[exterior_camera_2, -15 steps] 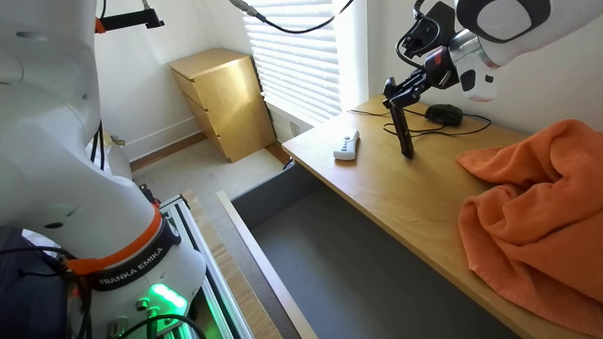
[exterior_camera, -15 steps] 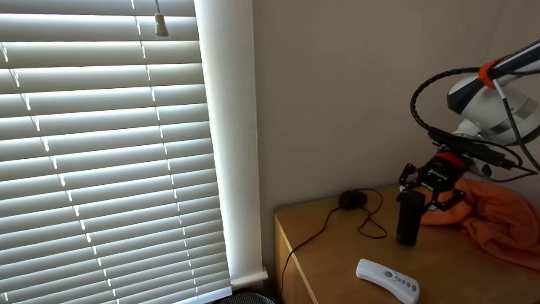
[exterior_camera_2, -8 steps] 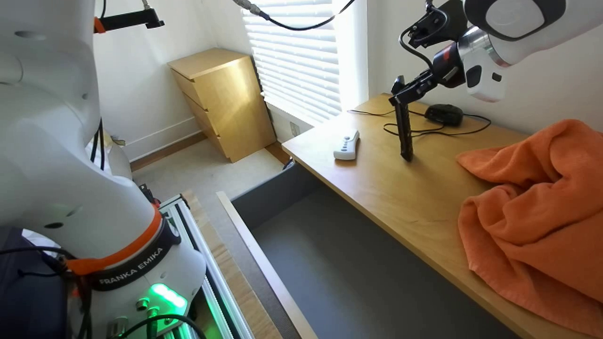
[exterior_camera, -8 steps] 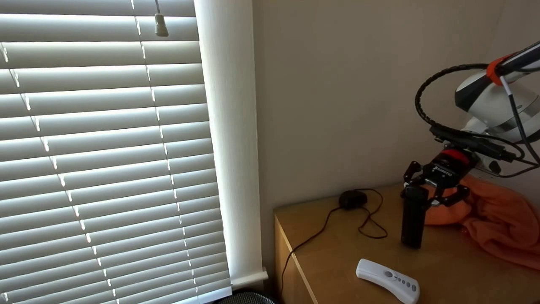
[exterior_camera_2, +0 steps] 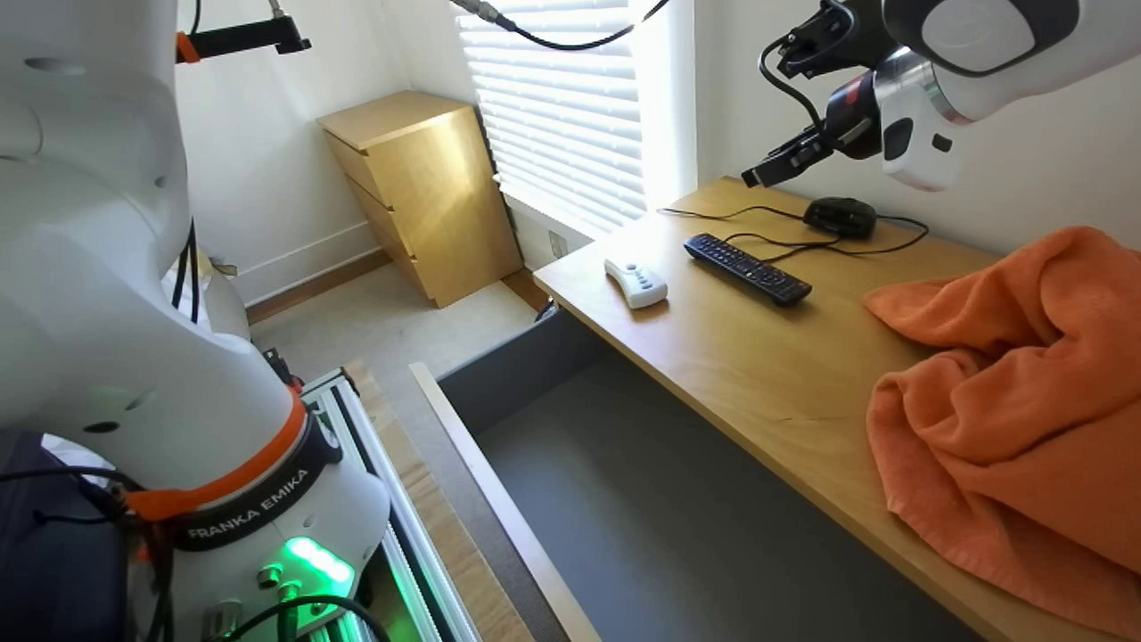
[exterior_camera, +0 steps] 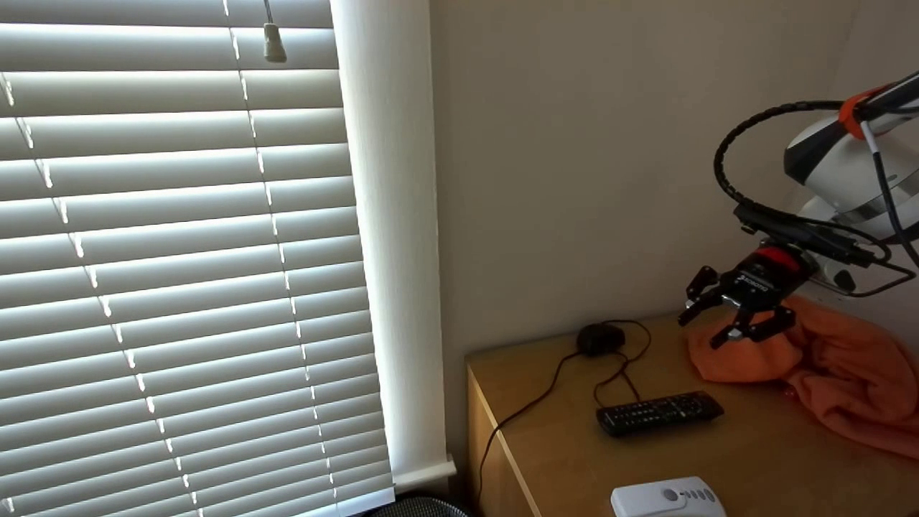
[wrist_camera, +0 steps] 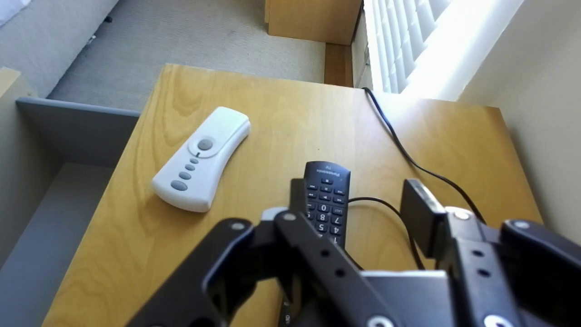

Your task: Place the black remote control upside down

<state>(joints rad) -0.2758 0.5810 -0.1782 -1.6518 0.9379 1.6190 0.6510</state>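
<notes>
The black remote control (exterior_camera: 660, 413) lies flat on the wooden tabletop with its buttons facing up. It also shows in an exterior view (exterior_camera_2: 747, 269) and in the wrist view (wrist_camera: 327, 200), where my gripper hides its lower part. My gripper (exterior_camera: 702, 327) is open and empty, raised above the table and apart from the remote. In the wrist view my gripper (wrist_camera: 356, 197) has its two fingers standing wide apart, with the remote below and behind the left one.
A white remote (wrist_camera: 204, 156) lies near the black one, toward the drawer side. A black adapter (exterior_camera_2: 840, 217) and its cable (exterior_camera: 553, 388) lie by the wall, the cable touching the black remote. An orange cloth (exterior_camera_2: 1007, 401) covers one end. An open drawer (exterior_camera_2: 624, 499) lies below the table edge.
My gripper no longer holds the black remote, which has dropped from standing on end to lying flat, buttons up. The white remote has shifted and turned. The cable moved slightly.
</notes>
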